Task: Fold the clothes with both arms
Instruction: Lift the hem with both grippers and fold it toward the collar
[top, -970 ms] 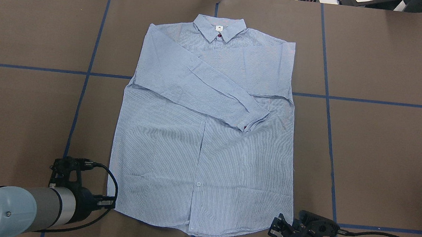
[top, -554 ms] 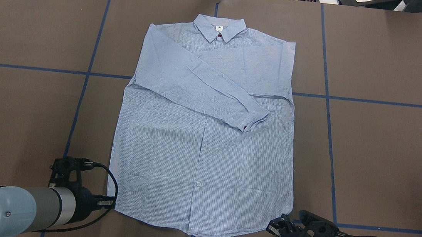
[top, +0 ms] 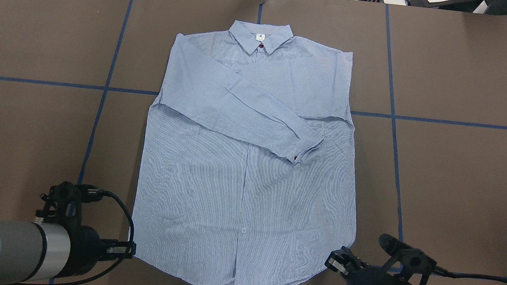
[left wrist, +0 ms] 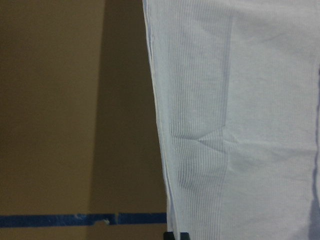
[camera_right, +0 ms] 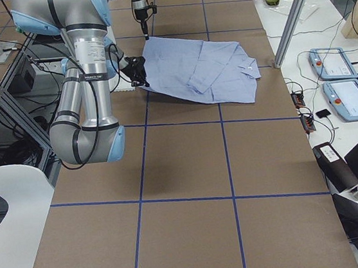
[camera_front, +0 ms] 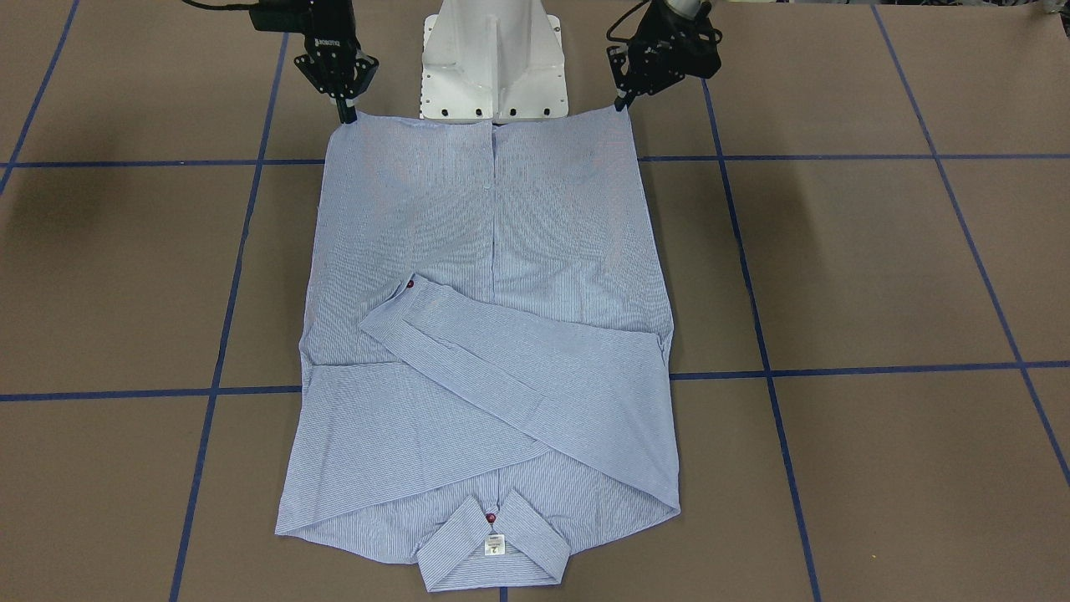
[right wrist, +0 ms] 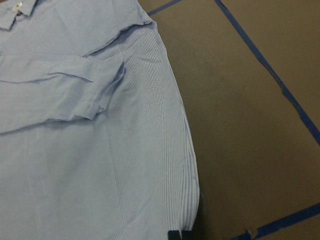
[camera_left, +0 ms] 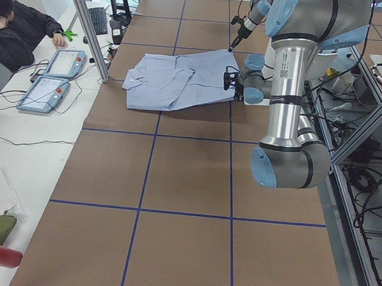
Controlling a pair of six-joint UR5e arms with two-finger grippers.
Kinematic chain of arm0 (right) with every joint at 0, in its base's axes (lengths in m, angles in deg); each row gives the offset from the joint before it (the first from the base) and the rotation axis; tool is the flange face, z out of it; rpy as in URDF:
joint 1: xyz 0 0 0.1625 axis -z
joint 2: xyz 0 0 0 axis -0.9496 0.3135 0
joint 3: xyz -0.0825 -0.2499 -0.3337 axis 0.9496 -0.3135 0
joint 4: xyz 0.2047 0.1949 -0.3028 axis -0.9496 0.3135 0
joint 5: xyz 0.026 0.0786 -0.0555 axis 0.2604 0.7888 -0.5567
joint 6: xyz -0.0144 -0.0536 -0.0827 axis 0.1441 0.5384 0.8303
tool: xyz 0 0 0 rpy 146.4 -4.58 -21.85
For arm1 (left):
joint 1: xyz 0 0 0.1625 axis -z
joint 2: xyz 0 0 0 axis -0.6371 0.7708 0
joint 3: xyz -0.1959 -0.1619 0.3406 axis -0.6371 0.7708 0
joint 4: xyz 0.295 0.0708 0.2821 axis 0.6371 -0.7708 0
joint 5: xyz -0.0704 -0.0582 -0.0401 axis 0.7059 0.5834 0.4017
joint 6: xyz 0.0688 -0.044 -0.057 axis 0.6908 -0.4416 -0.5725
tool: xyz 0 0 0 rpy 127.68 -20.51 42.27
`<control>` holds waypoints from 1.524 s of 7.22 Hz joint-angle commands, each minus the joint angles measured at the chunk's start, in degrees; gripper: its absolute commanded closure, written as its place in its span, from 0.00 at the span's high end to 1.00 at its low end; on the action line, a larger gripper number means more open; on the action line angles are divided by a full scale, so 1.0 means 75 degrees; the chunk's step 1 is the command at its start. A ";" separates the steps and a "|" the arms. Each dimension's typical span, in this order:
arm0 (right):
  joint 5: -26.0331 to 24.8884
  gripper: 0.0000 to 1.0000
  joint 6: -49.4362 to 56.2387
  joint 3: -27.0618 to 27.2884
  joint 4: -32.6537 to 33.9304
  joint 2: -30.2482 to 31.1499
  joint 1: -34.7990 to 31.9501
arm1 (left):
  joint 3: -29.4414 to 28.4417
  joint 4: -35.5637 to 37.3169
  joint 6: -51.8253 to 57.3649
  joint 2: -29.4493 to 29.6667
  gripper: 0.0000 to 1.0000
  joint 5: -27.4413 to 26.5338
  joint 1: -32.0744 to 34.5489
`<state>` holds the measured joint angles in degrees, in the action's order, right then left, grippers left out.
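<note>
The light-blue striped shirt [top: 247, 160] lies front up on the brown table, collar [top: 260, 36] at the far side, both sleeves folded across the chest. My left gripper [top: 131, 249] is shut on the hem's near left corner, which also shows in the front view [camera_front: 624, 107]. My right gripper [top: 336, 261] is shut on the near right corner, also in the front view [camera_front: 345, 115]. The hem is held a little above the table, as the exterior left view [camera_left: 207, 86] shows. Each wrist view shows the shirt's side edge [left wrist: 160, 125] [right wrist: 185, 150] running away from the fingertips.
The white pedestal base [camera_front: 495, 58] stands just behind the hem, between the arms. Blue tape lines [top: 100, 88] cross the brown table cover [top: 463, 181]. An operator [camera_left: 18, 25] and control tablets [camera_left: 50, 84] are at the table's far side.
Both grippers have moved back toward the robot base with the hem corners. The hem has risen and the cloth is pulled taut and smoother. The collar has shifted slightly.
</note>
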<state>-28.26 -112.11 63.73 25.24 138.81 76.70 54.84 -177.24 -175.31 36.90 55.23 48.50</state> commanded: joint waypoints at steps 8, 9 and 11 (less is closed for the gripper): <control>0.2964 0.00 0.2976 -0.1462 0.1542 -0.3172 -0.4054 | -0.1490 0.3789 0.3695 0.3022 0.00 0.1483 0.4242; 0.3317 0.00 0.3328 -0.2154 0.0920 -0.3172 -0.4722 | -0.2111 0.3766 0.4094 0.3257 0.00 0.1145 0.4479; 0.3985 0.00 0.4044 -0.3630 -0.0636 -0.3184 -0.5826 | -0.3237 0.2881 0.4192 0.3482 0.00 0.0885 0.4645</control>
<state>-1.74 -84.91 43.43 27.98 114.97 38.26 35.89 -151.60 -144.65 62.07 63.17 82.46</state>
